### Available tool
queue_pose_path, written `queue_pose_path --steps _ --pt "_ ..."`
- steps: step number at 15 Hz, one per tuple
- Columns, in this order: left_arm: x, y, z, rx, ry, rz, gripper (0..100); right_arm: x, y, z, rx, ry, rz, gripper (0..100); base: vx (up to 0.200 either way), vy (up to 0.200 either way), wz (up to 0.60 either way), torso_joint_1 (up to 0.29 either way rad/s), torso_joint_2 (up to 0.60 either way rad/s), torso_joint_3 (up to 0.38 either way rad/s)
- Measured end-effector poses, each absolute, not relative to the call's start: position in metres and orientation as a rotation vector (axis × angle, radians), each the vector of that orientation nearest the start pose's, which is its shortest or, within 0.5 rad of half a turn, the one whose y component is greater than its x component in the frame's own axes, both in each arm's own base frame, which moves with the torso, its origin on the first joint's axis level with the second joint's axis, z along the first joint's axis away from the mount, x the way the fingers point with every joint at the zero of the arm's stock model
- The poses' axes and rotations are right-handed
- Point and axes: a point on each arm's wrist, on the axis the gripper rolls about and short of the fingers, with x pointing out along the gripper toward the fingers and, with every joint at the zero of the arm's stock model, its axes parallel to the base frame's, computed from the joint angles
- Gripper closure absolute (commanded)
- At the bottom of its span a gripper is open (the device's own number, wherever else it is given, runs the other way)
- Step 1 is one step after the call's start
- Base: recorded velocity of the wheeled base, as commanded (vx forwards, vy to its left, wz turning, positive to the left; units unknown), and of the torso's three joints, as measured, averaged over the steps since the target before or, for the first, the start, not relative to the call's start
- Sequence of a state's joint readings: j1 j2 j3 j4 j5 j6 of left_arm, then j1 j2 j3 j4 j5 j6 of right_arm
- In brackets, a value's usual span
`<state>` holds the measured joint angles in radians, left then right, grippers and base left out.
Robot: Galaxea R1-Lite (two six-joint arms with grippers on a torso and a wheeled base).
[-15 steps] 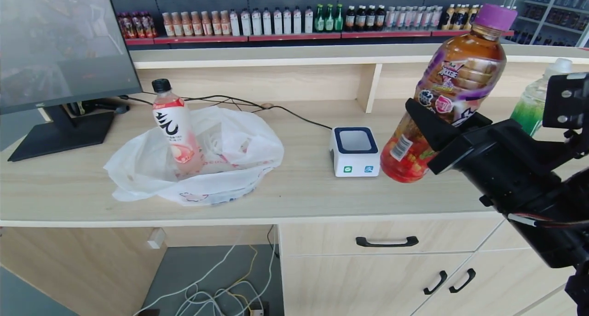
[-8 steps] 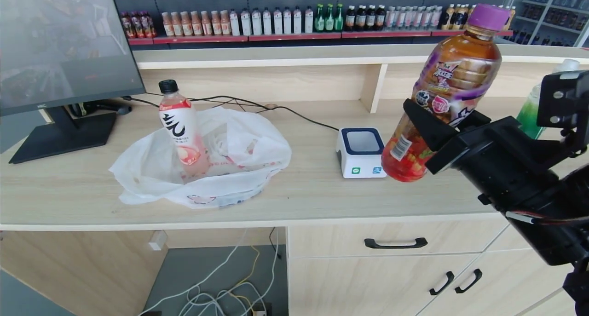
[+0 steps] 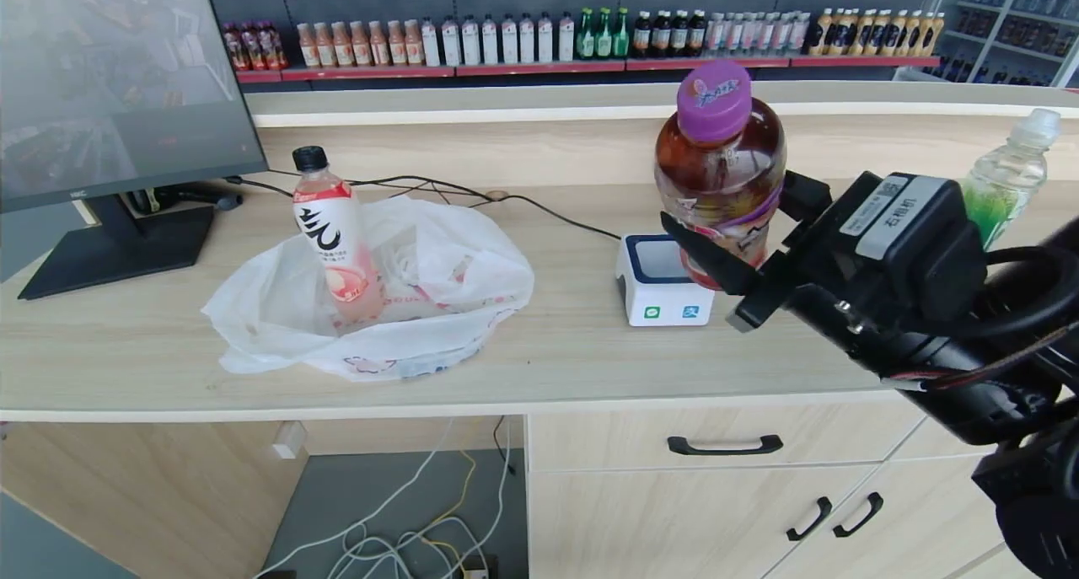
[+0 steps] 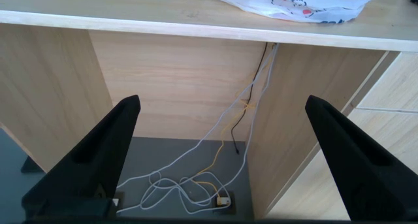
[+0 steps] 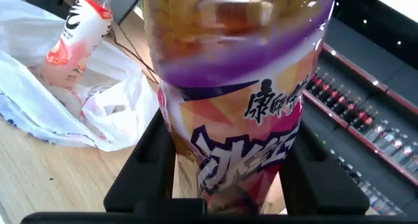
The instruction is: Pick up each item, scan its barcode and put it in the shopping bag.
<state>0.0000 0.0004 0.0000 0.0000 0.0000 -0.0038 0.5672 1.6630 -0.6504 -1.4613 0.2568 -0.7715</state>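
Note:
My right gripper [image 3: 742, 254] is shut on a tea bottle [image 3: 719, 170] with a purple cap, held tilted just above the white barcode scanner [image 3: 660, 286]. In the right wrist view the tea bottle [image 5: 238, 100] sits between the two fingers. A pink drink bottle [image 3: 332, 235] stands upright inside the white shopping bag [image 3: 421, 309] on the counter [image 3: 548, 351], left of the scanner. The bag [image 5: 78, 113] and pink bottle [image 5: 81, 28] also lie beyond the held bottle. My left gripper [image 4: 222, 159] is open just above counter height, out past the edge, holding nothing.
A green-labelled clear bottle [image 3: 1007, 179] stands at the counter's right end. A monitor [image 3: 118, 82] on a black stand occupies the back left, with cables [image 3: 438, 183] running behind the bag. Drawers [image 3: 716, 444] and floor cables [image 4: 196, 178] lie under the counter.
My right arm has swung left and turned the tea bottle, bringing it over the scanner with its cap now facing the head camera. The head view shifted slightly earlier on.

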Motion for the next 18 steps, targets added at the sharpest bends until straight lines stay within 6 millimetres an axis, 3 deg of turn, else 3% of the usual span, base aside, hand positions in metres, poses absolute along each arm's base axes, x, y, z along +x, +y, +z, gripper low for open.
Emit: queue_pose_path --steps 3,8,13,18 --pt "-0.023 0.0 0.075 -0.004 0.0 0.0 0 0.257 0.168 0.242 -0.809 -0.927 0.644 100 0.0 0.0 0.0 0.0 0.0 0.0" --pt "-0.023 0.0 0.075 -0.004 0.0 0.0 0 0.307 0.179 0.233 -0.964 -1.112 0.647 100 0.0 0.0 0.0 0.0 0.0 0.0" --pt "-0.023 0.0 0.075 -0.004 0.0 0.0 0 0.342 0.161 0.203 -1.065 -1.08 0.607 100 0.0 0.0 0.0 0.0 0.0 0.0" --pt "-0.023 0.0 0.075 -0.004 0.0 0.0 0 0.355 0.152 0.186 -1.108 -1.041 0.608 100 0.0 0.0 0.0 0.0 0.0 0.0"
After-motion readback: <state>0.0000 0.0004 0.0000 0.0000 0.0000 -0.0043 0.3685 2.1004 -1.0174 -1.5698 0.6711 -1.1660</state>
